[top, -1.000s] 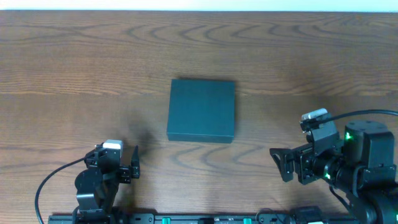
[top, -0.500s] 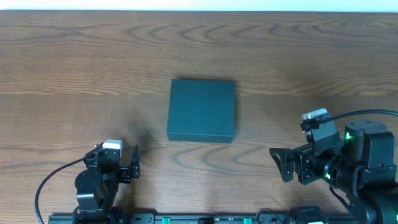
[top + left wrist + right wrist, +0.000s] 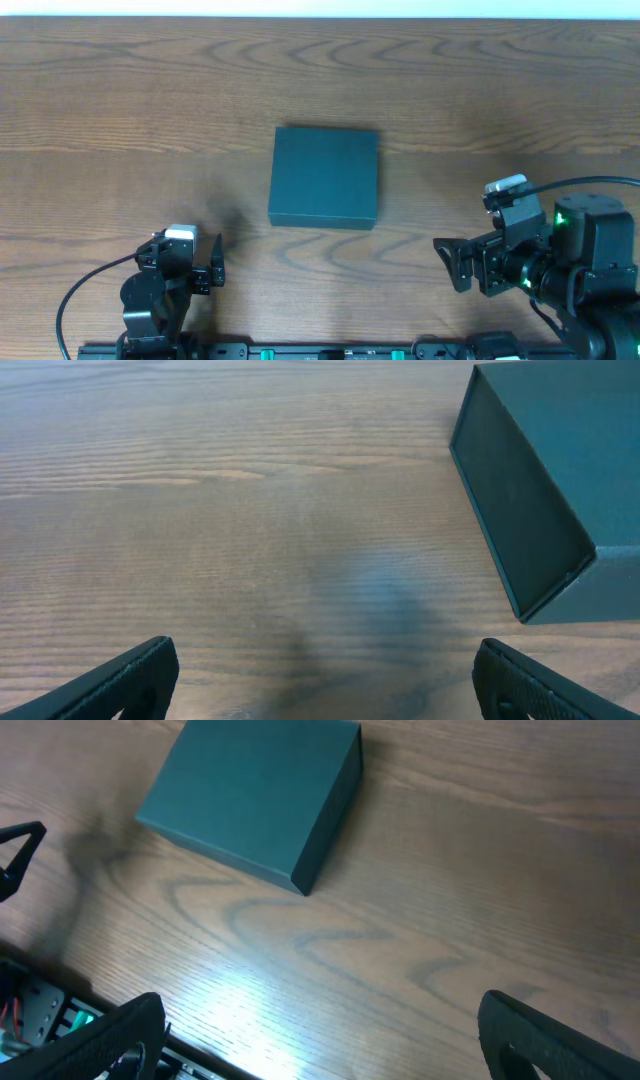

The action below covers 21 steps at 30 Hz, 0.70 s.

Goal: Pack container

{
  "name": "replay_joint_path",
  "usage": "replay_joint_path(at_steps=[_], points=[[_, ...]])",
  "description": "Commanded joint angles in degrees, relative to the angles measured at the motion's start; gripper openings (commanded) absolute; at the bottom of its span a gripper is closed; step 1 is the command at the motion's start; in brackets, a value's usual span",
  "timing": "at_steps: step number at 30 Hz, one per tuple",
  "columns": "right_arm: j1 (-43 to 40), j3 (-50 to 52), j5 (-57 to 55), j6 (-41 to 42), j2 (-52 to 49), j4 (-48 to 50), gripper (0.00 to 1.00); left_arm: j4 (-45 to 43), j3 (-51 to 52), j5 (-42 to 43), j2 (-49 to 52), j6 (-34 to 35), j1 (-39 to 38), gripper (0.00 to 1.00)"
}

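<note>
The container [image 3: 324, 178] is a dark green-grey square box with its lid down, lying flat in the middle of the wooden table. My left gripper [image 3: 185, 265] sits near the front edge, left of the box and well short of it, open and holding nothing. The left wrist view has the container [image 3: 560, 490] at the upper right, ahead of the open gripper [image 3: 325, 685]. My right gripper [image 3: 450, 265] is at the front right, pointing left, open and holding nothing. The right wrist view shows the container [image 3: 250, 800] far ahead of the open gripper [image 3: 320, 1035].
Bare wooden table [image 3: 120, 110] surrounds the box on all sides. Its far edge [image 3: 320, 17] runs along the top of the overhead view. A black base rail [image 3: 330, 350] with green lights lines the front edge. A cable [image 3: 590, 182] loops over the right arm.
</note>
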<state>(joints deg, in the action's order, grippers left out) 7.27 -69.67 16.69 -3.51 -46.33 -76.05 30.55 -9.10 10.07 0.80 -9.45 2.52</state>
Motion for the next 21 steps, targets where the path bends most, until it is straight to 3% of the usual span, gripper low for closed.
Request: replay_joint_path(at_steps=[1,12,21], points=[[0.31,-0.02,0.24,0.48,0.15,-0.04,0.99,-0.42,0.81,-0.39,-0.55,-0.85,0.09,0.95],[0.31,1.46,-7.76,-4.17,3.13,3.08,0.99,-0.39,0.79,-0.39,-0.55,-0.85,0.09,0.95],[0.15,23.63,-9.25,-10.99,22.91,16.74,0.99,-0.39,0.81,-0.39,-0.55,-0.85,0.09,0.95]])
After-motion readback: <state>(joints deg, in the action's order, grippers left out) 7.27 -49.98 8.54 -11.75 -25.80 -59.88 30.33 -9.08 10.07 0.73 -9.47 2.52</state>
